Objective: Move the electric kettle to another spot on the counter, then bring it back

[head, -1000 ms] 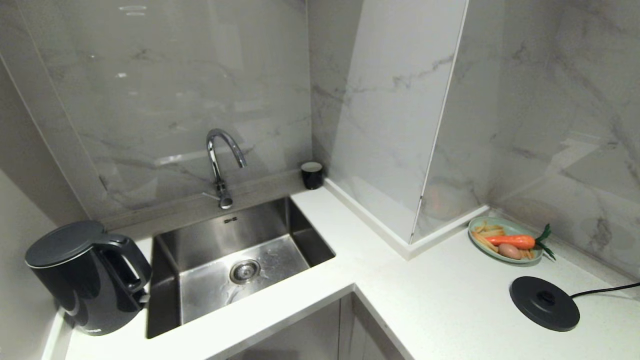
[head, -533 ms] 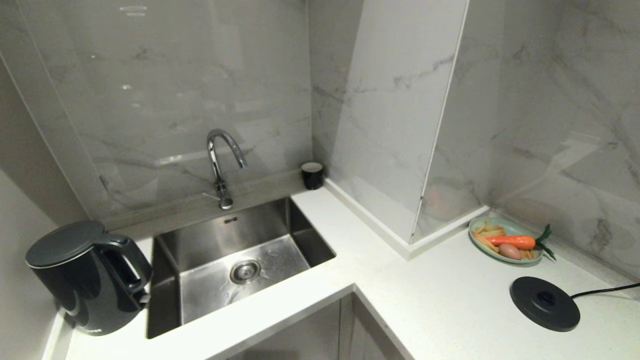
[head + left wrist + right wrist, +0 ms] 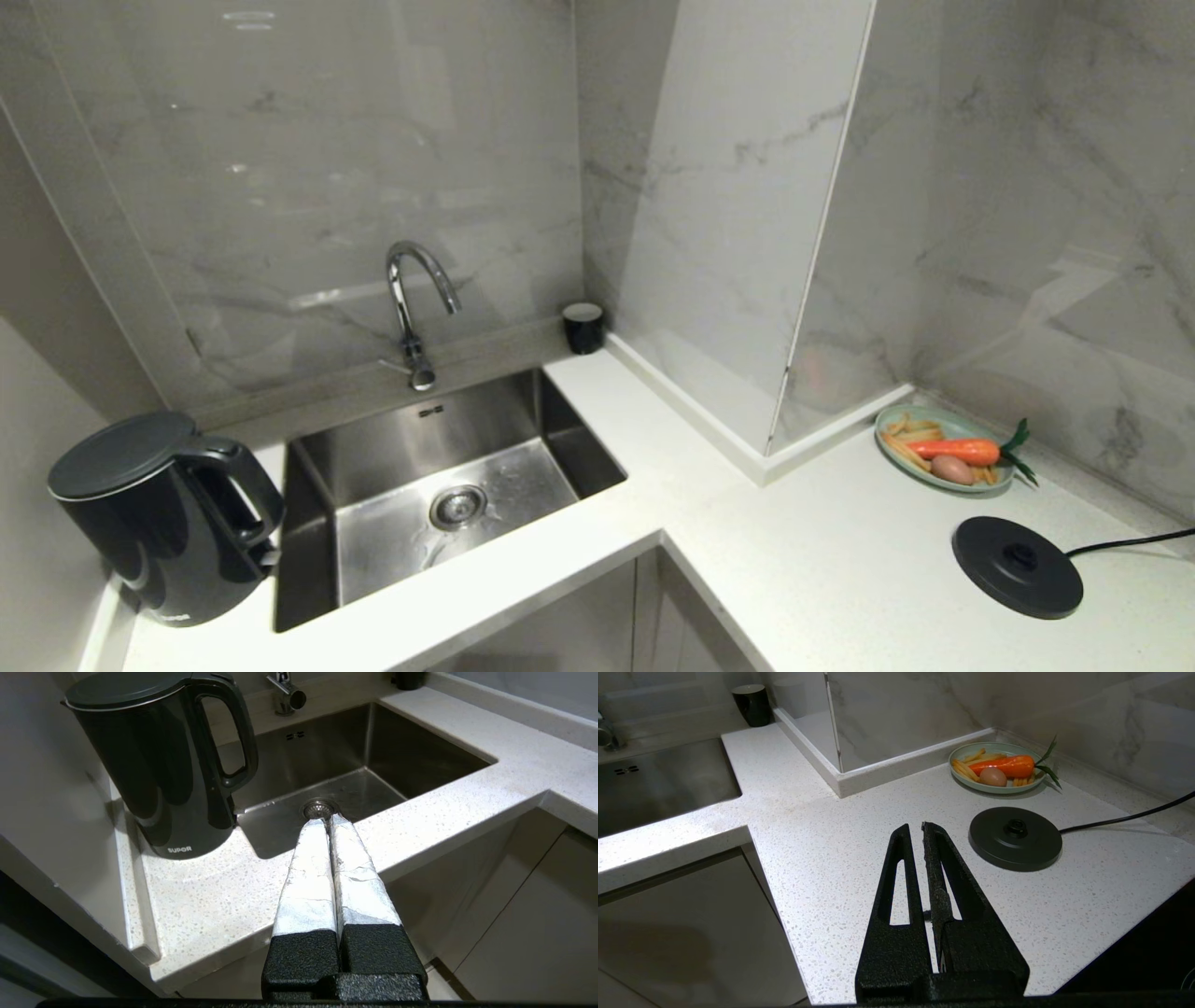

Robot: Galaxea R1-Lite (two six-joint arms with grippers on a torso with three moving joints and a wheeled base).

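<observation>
Beside the sink (image 3: 439, 485), at the counter (image 3: 597, 569)'s far left end, the electric kettle (image 3: 163, 518) stands upright, handle toward the basin. It lies ahead and left of the left tool (image 3: 327, 821), tips together, empty. The right tool (image 3: 916, 830), nearly shut, hangs near the base disc (image 3: 1014, 838), well apart from the kettle.
</observation>
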